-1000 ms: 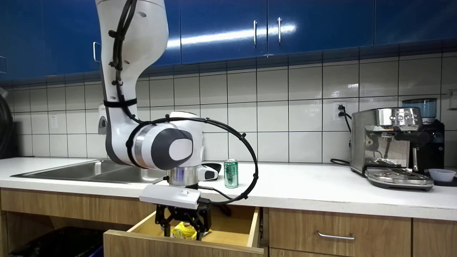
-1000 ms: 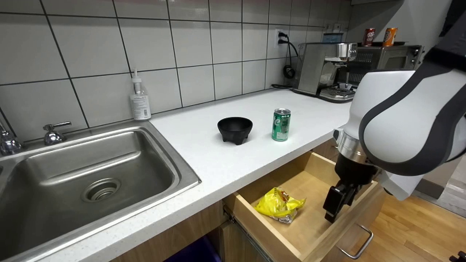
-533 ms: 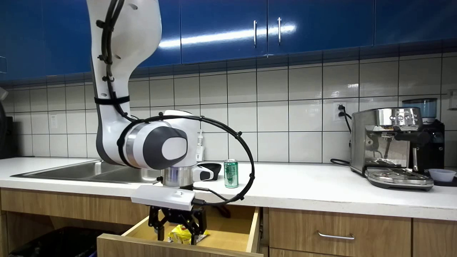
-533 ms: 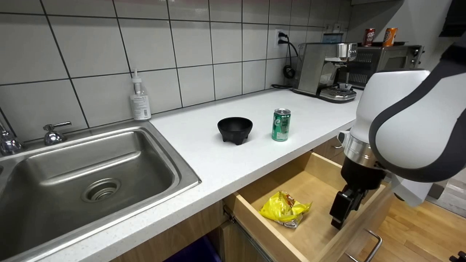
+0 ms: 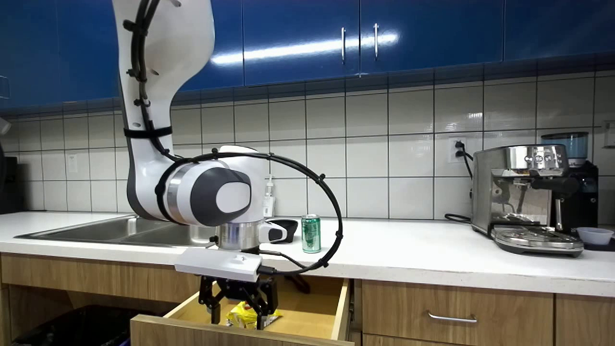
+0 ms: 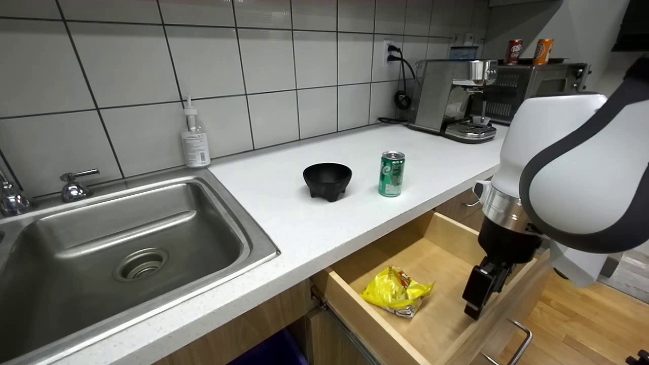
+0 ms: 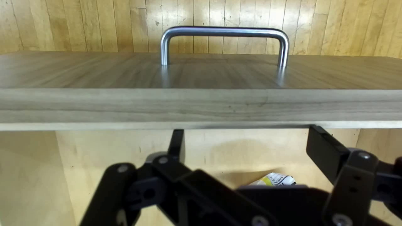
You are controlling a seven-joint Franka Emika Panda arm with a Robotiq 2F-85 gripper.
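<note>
Evidently empty, the jaws stand spread in an exterior view, pointing down so their tips hang inside the pulled-out drawer, with a yellow packet beyond them. In an exterior view, a metal runner seems to carry the drawer out from under the bench; the packet slumps inside, apart from the jaws, while a black bowl stands on stubby feet near a green can. In the wrist view, the tips sit just behind the front panel, opposite its handle; whether they touch it, I cannot tell.
</note>
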